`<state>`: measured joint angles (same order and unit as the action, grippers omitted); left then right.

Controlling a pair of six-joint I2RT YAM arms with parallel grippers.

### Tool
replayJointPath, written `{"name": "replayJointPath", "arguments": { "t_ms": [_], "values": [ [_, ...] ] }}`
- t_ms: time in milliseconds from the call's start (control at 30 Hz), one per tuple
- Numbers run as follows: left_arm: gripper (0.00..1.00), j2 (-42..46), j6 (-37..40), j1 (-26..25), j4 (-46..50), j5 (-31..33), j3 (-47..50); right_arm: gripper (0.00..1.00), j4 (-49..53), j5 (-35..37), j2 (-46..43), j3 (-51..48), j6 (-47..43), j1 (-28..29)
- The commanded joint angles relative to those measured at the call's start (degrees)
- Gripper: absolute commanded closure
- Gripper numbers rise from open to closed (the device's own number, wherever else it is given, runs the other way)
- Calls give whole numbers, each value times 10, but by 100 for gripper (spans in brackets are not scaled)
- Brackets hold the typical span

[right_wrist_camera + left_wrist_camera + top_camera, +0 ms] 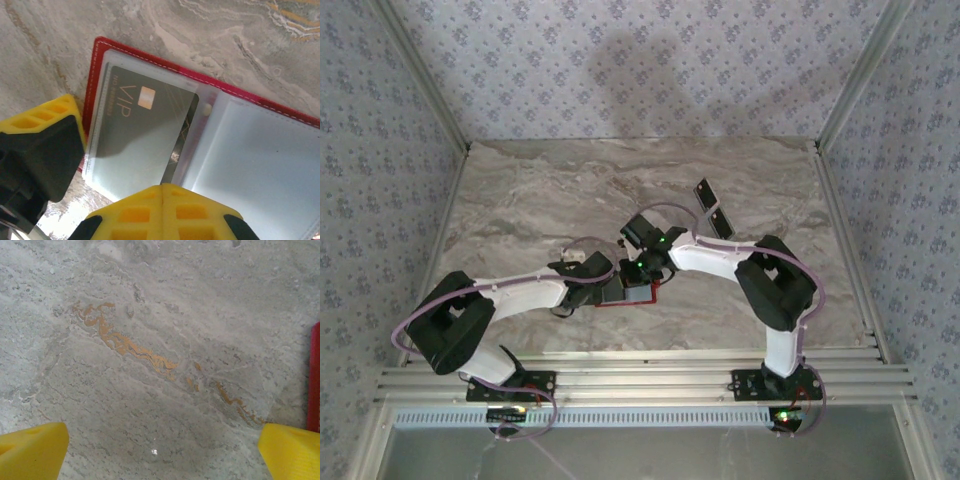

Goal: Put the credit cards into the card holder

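Over to the card holder (91, 90) now, spread open and flat on the marble table (540, 200), red rim all round, clear plastic pockets facing up. Tucked into its left pocket, a silvery grey card (140, 135), VIP lettering and a small orange chip square plain through the plastic. Right pocket just a pale, glossy sheet.

Down at the holder's near edge, the right gripper (162, 192): yellow fingertips pressed tight together, closed right over the grey card's near edge. Hard to tell whether pinching that card or merely sitting above it.

At the holder's left rim, the left gripper (162, 445): spread wide, bare marble between its yellow fingers (32, 450), a strip of the holder's red edge just beside the right-hand one. From the right wrist, one of those fingers overlapping the holder's left rim.

Seen from above, both claws meeting over the holder, most of it hidden beneath them, a sliver of red showing at its near side.

Far beyond the holder, off to its right and well apart from it, a glossy black card (706, 190) and a second black card (722, 222), flat on the table, just beside each other.
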<state>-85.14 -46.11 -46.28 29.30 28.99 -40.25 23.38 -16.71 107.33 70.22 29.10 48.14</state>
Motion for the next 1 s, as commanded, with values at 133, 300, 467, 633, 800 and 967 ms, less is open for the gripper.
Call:
{"name": "replayJointPath", "arguments": {
  "t_ms": [133,300,467,633,800,967],
  "values": [
    [0,-11,-6,-2,-15,-12,19,93,4,3,20,2,8,6],
    [0,-12,-6,-3,-16,-12,19,94,-1,2,24,-3,11,8],
    [0,-13,-6,-2,-18,-13,18,94,-7,-1,28,-4,15,14],
    [0,-14,-6,-4,-19,-15,18,94,-16,-10,35,-3,21,21],
    [0,-14,-6,-3,-19,-14,20,94,-30,-30,37,7,30,32],
    [0,-13,-7,-3,-18,-15,20,94,-24,-20,11,5,31,31]
  ]
}}
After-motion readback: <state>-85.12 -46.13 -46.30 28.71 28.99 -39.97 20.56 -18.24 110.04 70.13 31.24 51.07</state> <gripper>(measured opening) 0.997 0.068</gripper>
